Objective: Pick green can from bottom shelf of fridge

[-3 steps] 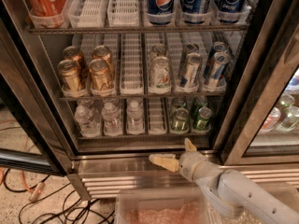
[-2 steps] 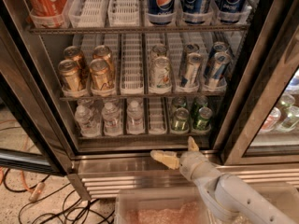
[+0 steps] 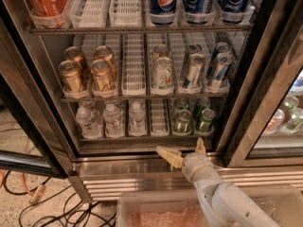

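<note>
One shift: gripper (image 3: pixel 180 145), jaws wide, crept toward 1 o'clock; green can (image 3: pixel 206 119) on bottom shelf (image 3: pixel 159 122) untouched there; we judge reach continuing.

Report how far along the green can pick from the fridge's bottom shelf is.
Done: the fridge door stands open and the gripper is at the sill, just below the bottom shelf. In hand: nothing. Its fingers are open and empty, under the left front green can. Left: rise to the can, close on it and draw it out.
</note>
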Available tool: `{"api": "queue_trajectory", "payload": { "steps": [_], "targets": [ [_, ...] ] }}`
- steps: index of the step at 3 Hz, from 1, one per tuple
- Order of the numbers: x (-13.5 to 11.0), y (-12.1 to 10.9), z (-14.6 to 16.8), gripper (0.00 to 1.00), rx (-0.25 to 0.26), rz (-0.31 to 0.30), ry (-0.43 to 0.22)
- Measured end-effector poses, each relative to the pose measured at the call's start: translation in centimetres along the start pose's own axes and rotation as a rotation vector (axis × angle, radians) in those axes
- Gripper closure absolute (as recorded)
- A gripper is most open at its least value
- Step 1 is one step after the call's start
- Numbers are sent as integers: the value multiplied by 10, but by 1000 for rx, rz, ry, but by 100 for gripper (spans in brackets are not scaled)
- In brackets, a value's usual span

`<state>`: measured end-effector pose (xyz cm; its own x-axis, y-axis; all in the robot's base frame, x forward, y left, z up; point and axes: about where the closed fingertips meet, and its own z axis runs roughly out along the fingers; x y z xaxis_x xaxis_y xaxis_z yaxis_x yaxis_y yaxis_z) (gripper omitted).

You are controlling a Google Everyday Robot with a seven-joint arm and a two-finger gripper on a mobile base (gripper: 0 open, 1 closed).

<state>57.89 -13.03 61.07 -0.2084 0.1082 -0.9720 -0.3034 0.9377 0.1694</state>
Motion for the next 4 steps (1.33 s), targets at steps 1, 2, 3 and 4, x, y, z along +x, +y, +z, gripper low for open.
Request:
{"api": "queue_trajectory", "payload": {
  "steps": [1,2,3,4],
  "targets": [
    [11,5,5,0,22,-59,20],
    [27,6,9,0,43,-115,55],
    [31,4,11,0,79,-149,40],
    [0,4,17,0,150,-210,-55]
  ]
}}
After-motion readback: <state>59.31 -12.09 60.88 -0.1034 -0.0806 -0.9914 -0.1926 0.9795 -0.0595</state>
